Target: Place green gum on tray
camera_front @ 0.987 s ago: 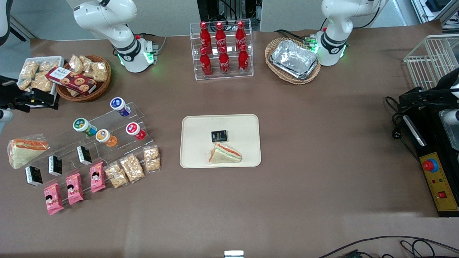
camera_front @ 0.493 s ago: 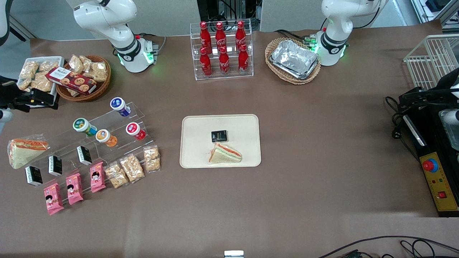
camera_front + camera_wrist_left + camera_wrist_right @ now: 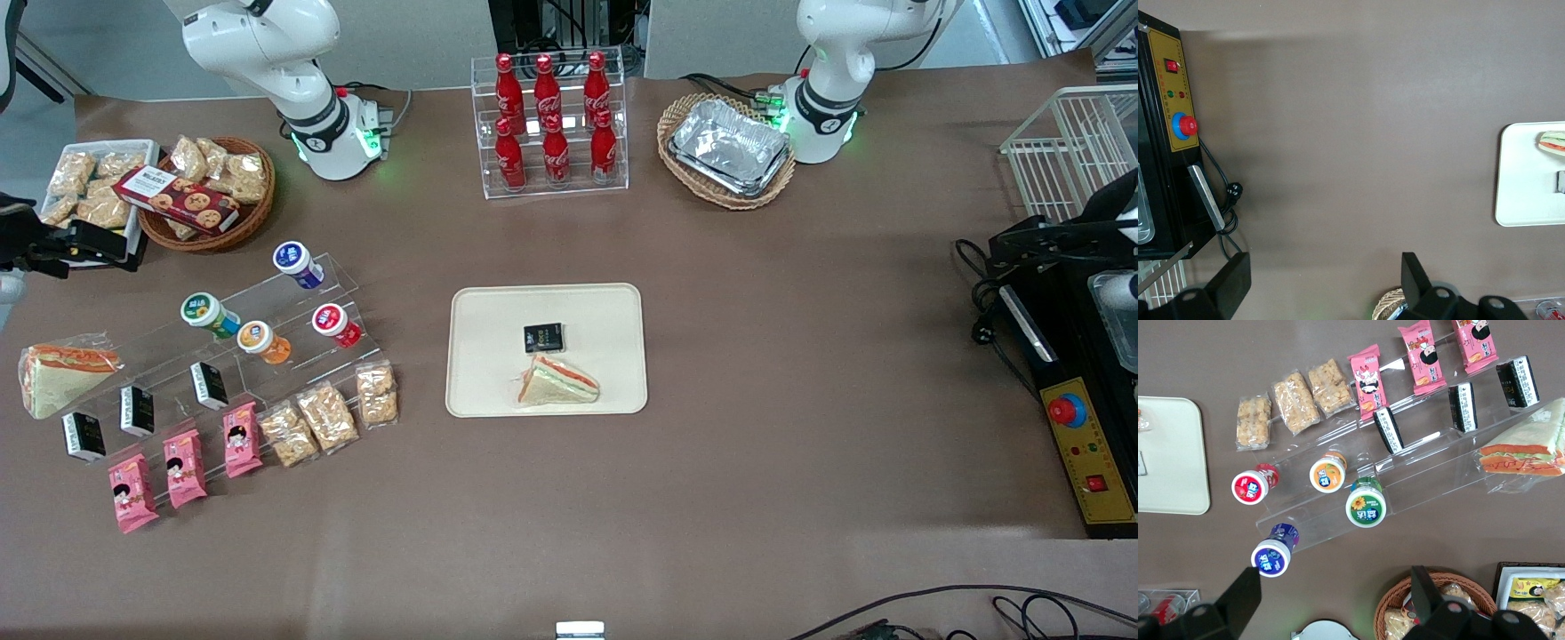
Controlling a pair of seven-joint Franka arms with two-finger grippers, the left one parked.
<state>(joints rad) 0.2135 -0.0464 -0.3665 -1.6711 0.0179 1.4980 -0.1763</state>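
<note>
Four small round canisters stand on a clear acrylic stepped stand (image 3: 1358, 487), and the green gum (image 3: 1366, 505) is one of them, with a white lid ringed in green over a teal body. The gripper (image 3: 1331, 597) hangs high by the white tray of snack packets, well away from the green gum and the blue canister (image 3: 1274, 553); its two dark fingers (image 3: 1245, 587) are spread wide apart with nothing between them. The orange canister (image 3: 1328, 471) sits just beside the green gum, the red canister (image 3: 1251, 485) a little farther along.

The right wrist view shows the lids face-on, along with crinkly clear packets of puffed snacks (image 3: 1295, 401) and glossy pink sachets (image 3: 1367, 371) well apart from the fingers. The front view shows only the dark gripper (image 3: 36, 247) at the working arm's end of the table, high over the white tray of snack packets (image 3: 84, 187). That view alone shows the whole tray (image 3: 613, 307), flat, matte beige with rounded corners, lying at mid-table far from the gripper and holding a wrapped triangular sandwich (image 3: 558, 382) and a small black packet (image 3: 543, 337). The green gum (image 3: 207, 313) is not on it.
</note>
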